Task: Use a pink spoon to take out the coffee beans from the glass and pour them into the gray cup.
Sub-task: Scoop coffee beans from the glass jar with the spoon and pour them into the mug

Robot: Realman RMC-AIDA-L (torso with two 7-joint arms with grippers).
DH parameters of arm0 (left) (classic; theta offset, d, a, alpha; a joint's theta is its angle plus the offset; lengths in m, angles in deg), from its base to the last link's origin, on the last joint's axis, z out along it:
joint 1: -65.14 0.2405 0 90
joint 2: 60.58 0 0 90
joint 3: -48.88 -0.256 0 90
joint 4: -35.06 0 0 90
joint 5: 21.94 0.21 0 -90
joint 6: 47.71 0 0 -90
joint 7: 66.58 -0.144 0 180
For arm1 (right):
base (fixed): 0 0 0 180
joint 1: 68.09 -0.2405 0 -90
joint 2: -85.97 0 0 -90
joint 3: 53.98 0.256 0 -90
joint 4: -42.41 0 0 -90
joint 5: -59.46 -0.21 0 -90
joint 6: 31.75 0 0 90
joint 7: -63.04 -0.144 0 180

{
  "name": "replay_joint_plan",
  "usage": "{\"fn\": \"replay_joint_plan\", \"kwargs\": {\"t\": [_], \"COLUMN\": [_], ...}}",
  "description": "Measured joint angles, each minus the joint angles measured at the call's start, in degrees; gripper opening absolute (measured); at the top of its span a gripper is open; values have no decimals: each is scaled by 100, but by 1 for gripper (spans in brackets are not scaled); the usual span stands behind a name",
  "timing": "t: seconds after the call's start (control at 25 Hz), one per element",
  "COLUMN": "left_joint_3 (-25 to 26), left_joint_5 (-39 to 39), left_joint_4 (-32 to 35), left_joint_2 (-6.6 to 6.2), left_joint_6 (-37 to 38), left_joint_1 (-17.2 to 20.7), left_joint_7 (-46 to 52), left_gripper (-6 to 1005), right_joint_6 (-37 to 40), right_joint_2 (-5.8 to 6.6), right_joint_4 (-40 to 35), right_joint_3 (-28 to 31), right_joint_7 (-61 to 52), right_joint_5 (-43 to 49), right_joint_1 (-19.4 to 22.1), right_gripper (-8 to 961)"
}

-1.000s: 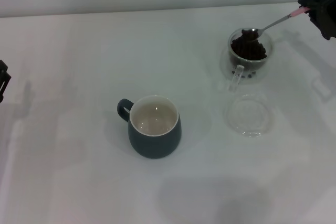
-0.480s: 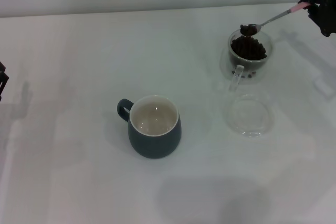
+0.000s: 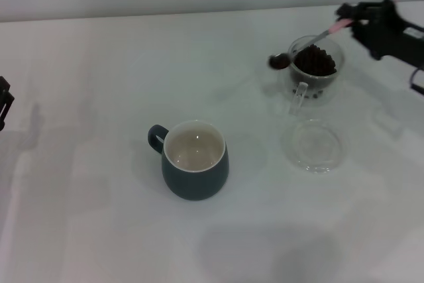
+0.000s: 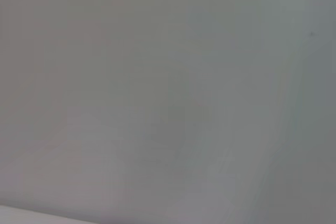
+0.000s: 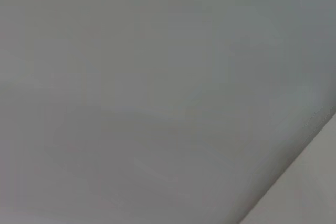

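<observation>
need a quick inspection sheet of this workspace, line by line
surface: white table, plain, no spills seen
job's things: pink spoon loaded with coffee beans, its bowl just past the rim of the glass on the gray cup's side; glass holds more beans; gray cup upright, cream inside, no beans in it
clutter: shallow clear glass dish beside the glass
grippers: right gripper holds the spoon's handle end; left gripper parked at the table's left edge
cables: thin dark one by the right gripper
surroundings: pale wall behind the table; wrist views show only blank surface
</observation>
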Motion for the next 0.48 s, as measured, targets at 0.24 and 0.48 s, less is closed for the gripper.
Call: {"fn": "replay_joint_plan", "kwargs": {"t": [0.24,0.48], "left_joint_3": [-5,-13], "left_joint_5": [4,17], "left_joint_4": [0,0], "left_joint_2": [9,16], "left_joint_6": [-74,-100], "left_joint_1": [55,64], "left_joint_7": [-2,-2], "left_gripper": [801,801], "right_joint_6": [-279,-367], "right_joint_2": [-181,-240], "right_joint_4": [-73,-94], "right_joint_3": [-354,-838], "right_joint_7": [26,130], "right_joint_5": [2,-51], "right_joint_1": [-67,-193], "right_gripper": [178,181]}}
